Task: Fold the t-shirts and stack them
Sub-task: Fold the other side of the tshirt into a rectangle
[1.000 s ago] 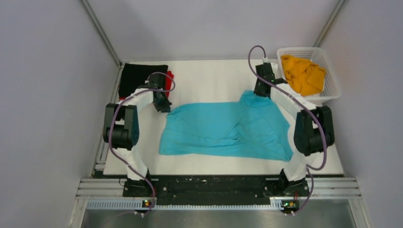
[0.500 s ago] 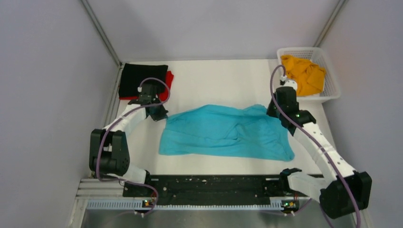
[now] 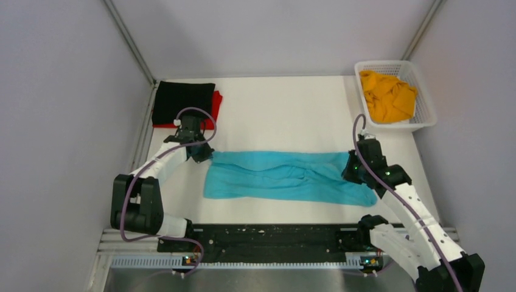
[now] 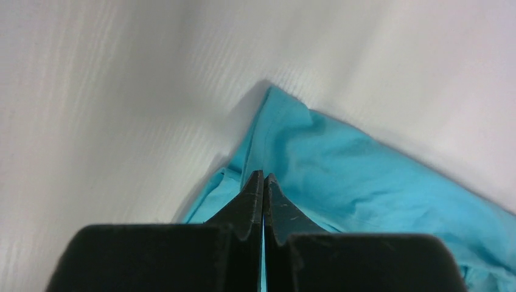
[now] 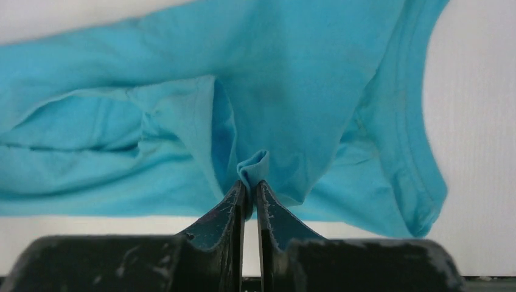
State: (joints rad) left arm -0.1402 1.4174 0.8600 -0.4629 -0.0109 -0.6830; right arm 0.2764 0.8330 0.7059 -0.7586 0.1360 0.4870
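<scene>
The turquoise t-shirt [image 3: 286, 176] lies folded into a long band across the middle of the table. My left gripper [image 3: 204, 153] is shut on its far left corner [image 4: 277, 143]. My right gripper [image 3: 352, 169] is shut on a pinch of the cloth [image 5: 253, 164] at its right end. The black t-shirt [image 3: 182, 100] lies folded on the red t-shirt [image 3: 215, 102] at the far left. The orange-yellow t-shirt [image 3: 386, 94] lies crumpled in the white basket [image 3: 425, 115].
The basket stands at the far right corner. Grey walls close in the table on the left, back and right. A black rail [image 3: 274, 234] runs along the near edge between the arm bases.
Both grippers have pulled the shirt's far edge toward the near side, folding it from a wide spread into a narrow band. The right arm has swung far toward the front.
</scene>
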